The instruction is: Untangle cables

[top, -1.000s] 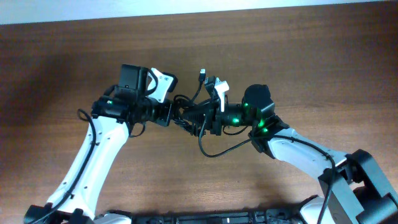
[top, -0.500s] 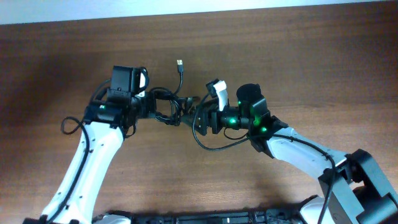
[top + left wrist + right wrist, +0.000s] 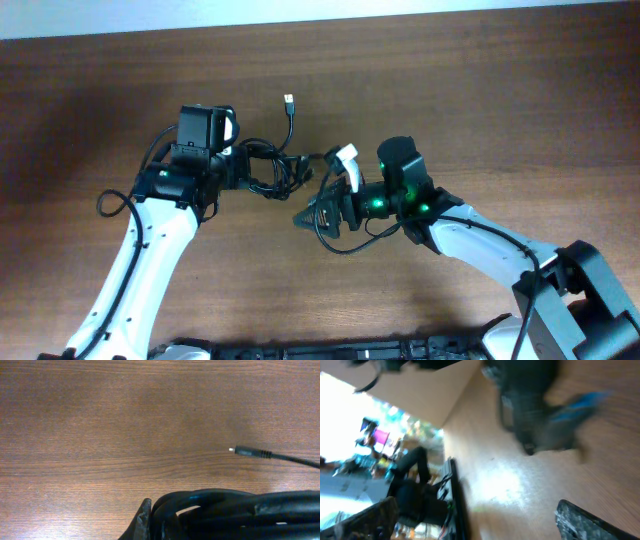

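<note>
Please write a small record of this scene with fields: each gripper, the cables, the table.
left gripper: shut on cables
right gripper: open, empty, near the bundle
cables: one tangled bundle, not yet untangled
plug: silver tip, sticks out from the bundle toward the far edge
table: brown wood
</note>
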Motion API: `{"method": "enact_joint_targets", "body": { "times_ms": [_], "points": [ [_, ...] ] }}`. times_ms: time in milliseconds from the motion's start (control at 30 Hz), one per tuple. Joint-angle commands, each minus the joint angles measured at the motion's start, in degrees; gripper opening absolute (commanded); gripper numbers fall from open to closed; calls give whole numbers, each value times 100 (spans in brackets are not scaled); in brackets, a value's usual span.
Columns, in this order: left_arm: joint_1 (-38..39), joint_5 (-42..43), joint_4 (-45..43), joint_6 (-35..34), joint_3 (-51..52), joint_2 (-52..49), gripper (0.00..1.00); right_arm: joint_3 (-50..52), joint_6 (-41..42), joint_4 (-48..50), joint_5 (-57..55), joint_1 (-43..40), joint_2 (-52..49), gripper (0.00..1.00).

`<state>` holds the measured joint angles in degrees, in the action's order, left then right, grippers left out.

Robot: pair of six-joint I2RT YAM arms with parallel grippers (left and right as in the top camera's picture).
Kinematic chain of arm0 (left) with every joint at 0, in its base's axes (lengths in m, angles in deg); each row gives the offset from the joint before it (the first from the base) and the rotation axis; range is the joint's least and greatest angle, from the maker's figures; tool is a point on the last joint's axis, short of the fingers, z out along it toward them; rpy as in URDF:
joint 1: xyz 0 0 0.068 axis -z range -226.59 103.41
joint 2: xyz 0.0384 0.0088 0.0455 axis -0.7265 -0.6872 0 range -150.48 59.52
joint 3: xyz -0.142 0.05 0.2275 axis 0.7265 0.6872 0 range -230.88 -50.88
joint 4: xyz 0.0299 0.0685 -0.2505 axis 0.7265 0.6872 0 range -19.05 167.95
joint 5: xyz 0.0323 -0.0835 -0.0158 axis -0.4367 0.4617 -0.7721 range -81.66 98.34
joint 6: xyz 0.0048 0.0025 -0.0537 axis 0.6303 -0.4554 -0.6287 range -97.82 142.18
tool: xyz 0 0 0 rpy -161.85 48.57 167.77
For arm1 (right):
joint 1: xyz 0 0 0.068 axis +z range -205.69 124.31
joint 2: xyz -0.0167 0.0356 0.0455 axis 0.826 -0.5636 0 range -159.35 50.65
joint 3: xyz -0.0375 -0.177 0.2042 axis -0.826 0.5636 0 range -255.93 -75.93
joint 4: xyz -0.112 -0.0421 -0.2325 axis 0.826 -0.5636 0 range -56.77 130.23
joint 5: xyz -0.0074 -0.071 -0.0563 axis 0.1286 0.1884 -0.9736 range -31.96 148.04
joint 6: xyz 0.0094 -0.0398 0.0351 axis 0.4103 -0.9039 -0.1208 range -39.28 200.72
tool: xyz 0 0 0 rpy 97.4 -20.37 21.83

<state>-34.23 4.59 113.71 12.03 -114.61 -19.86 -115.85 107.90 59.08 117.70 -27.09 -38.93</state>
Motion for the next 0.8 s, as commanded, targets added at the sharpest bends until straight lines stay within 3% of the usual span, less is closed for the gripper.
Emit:
{"method": "enact_joint_targets", "body": {
  "times_ms": [0,67,133,233,267,300,367,600,767],
  "points": [
    [-26,-39,-57,-42,15,129,0,-50,-468,258,1003,-304,109,90],
    [-26,-33,-55,214,15,129,0,-50,-446,627,1552,-772,109,79],
    [-26,232,-55,929,15,129,0,-50,-420,1045,1622,-1224,109,69],
    [-26,1130,-55,2354,15,129,0,-50,-424,1460,789,-1475,109,63],
    [-26,1366,-55,2551,15,129,0,-50,-422,1464,448,-1471,109,56],
    [-24,1834,-55,2835,15,129,0,-50,-391,1467,-120,-1419,109,36],
    [-13,2315,-55,3084,15,129,0,-50,-225,1580,-409,-1325,109,25],
    [-4,2754,-24,3176,17,129,0,-61,151,2691,-1008,-946,109,25],
    [-4,2531,-31,3217,118,111,0,-61,1220,3648,-734,-916,109,25]
  ]
}}
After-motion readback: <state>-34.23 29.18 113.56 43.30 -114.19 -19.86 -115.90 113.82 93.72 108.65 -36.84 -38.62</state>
